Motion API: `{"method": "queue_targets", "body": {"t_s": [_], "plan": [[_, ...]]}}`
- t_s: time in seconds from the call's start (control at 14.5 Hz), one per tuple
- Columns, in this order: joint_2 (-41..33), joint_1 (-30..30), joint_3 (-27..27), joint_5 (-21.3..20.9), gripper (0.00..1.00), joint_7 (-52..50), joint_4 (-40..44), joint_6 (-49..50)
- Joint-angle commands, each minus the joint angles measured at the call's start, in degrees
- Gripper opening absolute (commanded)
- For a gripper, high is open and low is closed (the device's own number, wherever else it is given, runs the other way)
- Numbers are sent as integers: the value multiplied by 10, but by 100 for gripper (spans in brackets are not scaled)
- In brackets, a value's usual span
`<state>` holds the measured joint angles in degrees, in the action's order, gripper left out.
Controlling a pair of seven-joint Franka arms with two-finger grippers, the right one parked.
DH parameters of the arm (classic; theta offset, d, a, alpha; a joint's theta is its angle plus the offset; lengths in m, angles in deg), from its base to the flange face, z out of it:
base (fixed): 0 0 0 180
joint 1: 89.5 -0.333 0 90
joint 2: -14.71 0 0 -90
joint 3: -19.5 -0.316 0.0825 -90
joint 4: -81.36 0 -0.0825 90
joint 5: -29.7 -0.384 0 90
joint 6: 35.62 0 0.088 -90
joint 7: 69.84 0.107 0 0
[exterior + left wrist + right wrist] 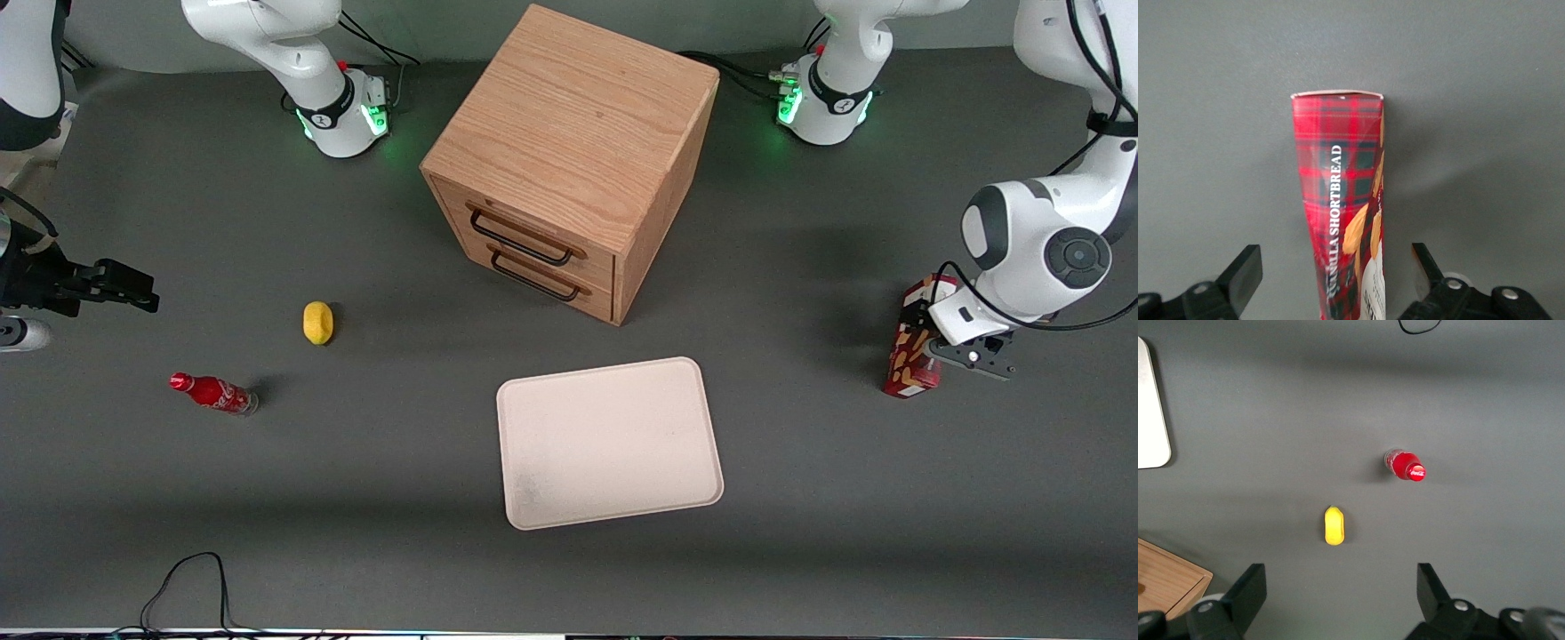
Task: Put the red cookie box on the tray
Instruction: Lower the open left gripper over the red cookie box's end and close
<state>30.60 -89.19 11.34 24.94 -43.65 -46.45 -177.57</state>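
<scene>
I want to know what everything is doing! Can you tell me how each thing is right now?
red cookie box: on the table, between the fingers, not on the tray
tool: open, around the box
tray: flat, nothing on it
drawers: both shut
soda bottle: standing upright

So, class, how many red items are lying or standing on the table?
2. The red cookie box lies at the working arm's end, open gripper around it; the red soda bottle stands toward the parked arm's end.
</scene>
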Motion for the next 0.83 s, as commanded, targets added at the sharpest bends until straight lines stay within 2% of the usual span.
{"method": "queue_targets", "body": {"t_s": [0.0,0.28,0.34,0.41,0.48,0.55,0.76], "plan": [[-7,2,-4,-1,99,11,-10,-10],[-5,0,-4,-1,98,12,-13,-12],[-4,-1,-3,-1,93,13,-13,-12],[-4,-2,-3,0,57,18,-13,-12],[-4,-2,-3,17,1,22,-13,-10],[-4,0,-4,40,0,26,-13,-7],[-4,-1,-4,51,0,40,-13,-5]]}}
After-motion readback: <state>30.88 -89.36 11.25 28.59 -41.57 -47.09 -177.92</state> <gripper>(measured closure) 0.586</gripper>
